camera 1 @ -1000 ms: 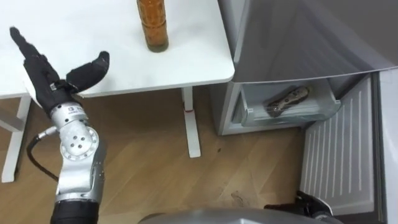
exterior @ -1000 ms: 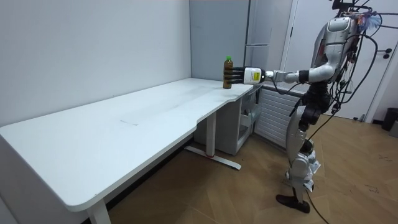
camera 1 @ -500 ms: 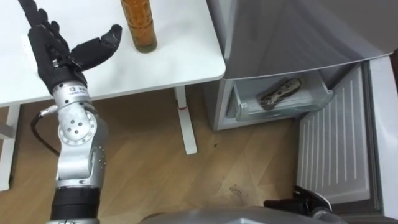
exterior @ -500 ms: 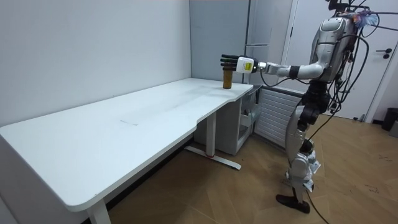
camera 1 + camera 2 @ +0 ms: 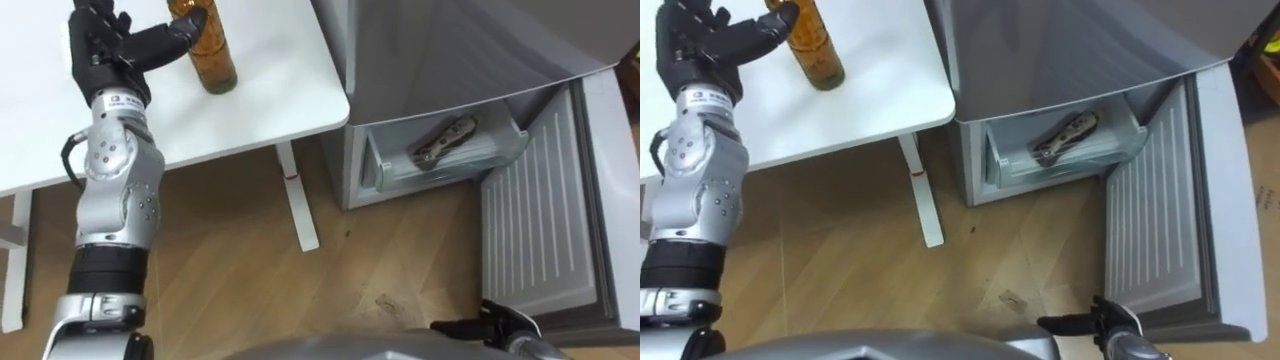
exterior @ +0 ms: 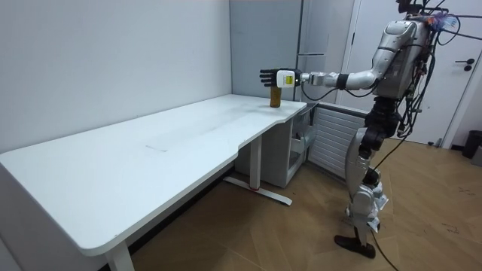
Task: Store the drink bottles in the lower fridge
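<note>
Left eye view | left hand (image 5: 105, 45) spread beside bottle (image 5: 205, 50) on table (image 5: 270, 90) | right hand (image 5: 470, 322) low, state unclear | step: reach | next: clasp bottle, carry to fridge drawer (image 5: 450, 168)

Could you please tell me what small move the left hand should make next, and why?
Probably shift the left hand slightly right and curl its fingers around the bottle. The hand is open beside the bottle on the white table, only its thumb reaching the bottle, so nothing grips it yet, and the lower fridge already stands open.
</note>
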### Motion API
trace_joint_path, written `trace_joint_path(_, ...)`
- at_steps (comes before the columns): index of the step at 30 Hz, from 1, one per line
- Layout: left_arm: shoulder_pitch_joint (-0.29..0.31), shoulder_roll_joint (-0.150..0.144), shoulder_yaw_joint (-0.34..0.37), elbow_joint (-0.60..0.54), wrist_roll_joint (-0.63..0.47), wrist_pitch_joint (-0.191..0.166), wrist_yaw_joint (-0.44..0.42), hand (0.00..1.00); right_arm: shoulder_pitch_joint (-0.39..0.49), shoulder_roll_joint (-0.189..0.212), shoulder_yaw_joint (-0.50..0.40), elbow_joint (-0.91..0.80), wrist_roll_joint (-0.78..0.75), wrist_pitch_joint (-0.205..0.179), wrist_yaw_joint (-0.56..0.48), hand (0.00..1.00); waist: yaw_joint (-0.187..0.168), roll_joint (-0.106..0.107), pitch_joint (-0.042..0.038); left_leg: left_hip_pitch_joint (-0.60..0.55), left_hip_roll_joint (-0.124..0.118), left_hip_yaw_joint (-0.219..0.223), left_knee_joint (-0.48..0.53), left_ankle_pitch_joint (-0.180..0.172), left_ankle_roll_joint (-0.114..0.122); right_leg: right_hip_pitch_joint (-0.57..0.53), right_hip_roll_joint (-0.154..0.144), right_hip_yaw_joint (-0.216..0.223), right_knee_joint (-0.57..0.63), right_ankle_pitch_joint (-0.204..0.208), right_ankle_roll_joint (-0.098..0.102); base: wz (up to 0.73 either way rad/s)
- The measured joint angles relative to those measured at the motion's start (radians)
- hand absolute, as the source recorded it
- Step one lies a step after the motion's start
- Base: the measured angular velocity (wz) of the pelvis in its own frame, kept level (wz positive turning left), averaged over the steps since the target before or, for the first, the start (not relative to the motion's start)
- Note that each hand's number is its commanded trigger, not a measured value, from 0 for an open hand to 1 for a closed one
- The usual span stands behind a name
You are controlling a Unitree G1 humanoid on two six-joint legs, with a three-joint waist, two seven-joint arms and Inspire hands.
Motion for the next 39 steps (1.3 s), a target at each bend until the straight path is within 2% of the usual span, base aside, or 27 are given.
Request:
trace_joint_path(3, -0.035, 0.002, 0.030, 0.056, -0.008, 0.032, -0.011, 0.00, 0.000, 0.000, -0.007, -0.010, -0.002, 0.017, 0.002, 0.00, -0.004, 0.000, 0.0000, 0.004, 0.000, 0.000, 0.000, 0.000, 0.000, -0.001, 0.000, 0.004, 0.000, 0.000, 0.000, -0.01)
trace_joint_path(5, -0.062, 0.022, 0.030, 0.075, -0.008, 0.061, -0.015, 0.00, 0.000, 0.000, -0.010, -0.010, -0.002, 0.022, 0.003, 0.00, -0.012, 0.000, 0.0000, 0.004, 0.000, 0.000, 0.001, 0.000, 0.000, -0.001, 0.000, 0.004, -0.001, 0.000, 0.000, 0.00)
trace_joint_path(8, -0.100, 0.042, 0.030, 0.090, -0.008, 0.082, -0.027, 0.00, 0.000, 0.000, -0.011, -0.010, -0.002, 0.034, 0.003, 0.00, -0.017, 0.001, -0.0006, 0.007, 0.000, 0.003, 0.001, 0.000, 0.000, -0.001, 0.001, 0.014, -0.002, 0.000, 0.000, -0.09)
trace_joint_path(12, -0.111, 0.044, 0.030, 0.099, -0.006, 0.090, -0.046, 0.00, 0.000, -0.001, -0.021, -0.010, -0.002, 0.042, 0.000, 0.00, -0.021, 0.008, -0.0040, 0.014, -0.001, 0.003, 0.001, 0.000, 0.000, -0.001, 0.002, 0.025, -0.001, 0.000, 0.000, -0.09)
trace_joint_path(15, -0.112, 0.050, 0.029, 0.120, -0.008, 0.113, -0.057, 0.00, 0.006, -0.006, -0.025, -0.009, -0.004, 0.044, -0.007, 0.00, -0.026, 0.015, -0.0037, 0.021, -0.001, 0.003, 0.000, 0.000, 0.000, 0.002, 0.004, 0.034, 0.000, 0.000, -0.001, -0.09)
trace_joint_path(17, -0.117, 0.065, 0.029, 0.148, -0.007, 0.127, -0.073, 0.00, 0.005, -0.008, -0.031, -0.009, -0.026, 0.060, -0.015, 0.00, -0.036, 0.019, -0.0030, 0.022, 0.000, 0.003, 0.000, 0.000, 0.000, -0.002, 0.004, 0.037, 0.009, 0.000, -0.001, -0.02)
trace_joint_path(23, -0.157, 0.085, 0.029, 0.232, -0.008, 0.132, -0.097, 0.00, 0.005, -0.013, -0.050, -0.004, -0.041, 0.064, -0.043, 0.00, -0.046, 0.022, -0.0030, 0.023, -0.001, 0.003, 0.000, 0.000, 0.000, -0.003, 0.005, 0.045, 0.015, 0.001, 0.000, -0.02)
trace_joint_path(28, -0.164, 0.094, 0.029, 0.266, -0.008, 0.141, -0.145, 0.00, 0.002, -0.022, -0.051, 0.011, -0.048, 0.081, -0.046, 0.00, -0.046, 0.030, -0.0080, 0.026, 0.000, 0.003, -0.004, 0.000, 0.000, -0.002, 0.007, 0.048, 0.015, 0.001, 0.000, 0.00)
trace_joint_path(33, -0.166, 0.107, 0.029, 0.281, -0.007, 0.152, -0.174, 0.00, 0.000, -0.022, -0.051, 0.026, -0.091, 0.084, -0.053, 0.00, -0.046, 0.029, -0.0072, 0.028, 0.000, 0.003, -0.002, 0.000, 0.000, -0.003, 0.007, 0.053, 0.014, 0.001, 0.000, -0.01)
trace_joint_path(39, -0.197, 0.112, 0.028, 0.357, -0.007, 0.166, -0.204, 0.00, 0.000, -0.022, -0.051, 0.052, -0.119, 0.085, -0.053, 0.00, -0.046, 0.026, -0.0047, 0.027, -0.001, 0.004, -0.002, 0.000, 0.000, -0.004, 0.007, 0.056, 0.011, 0.001, 0.000, 0.00)
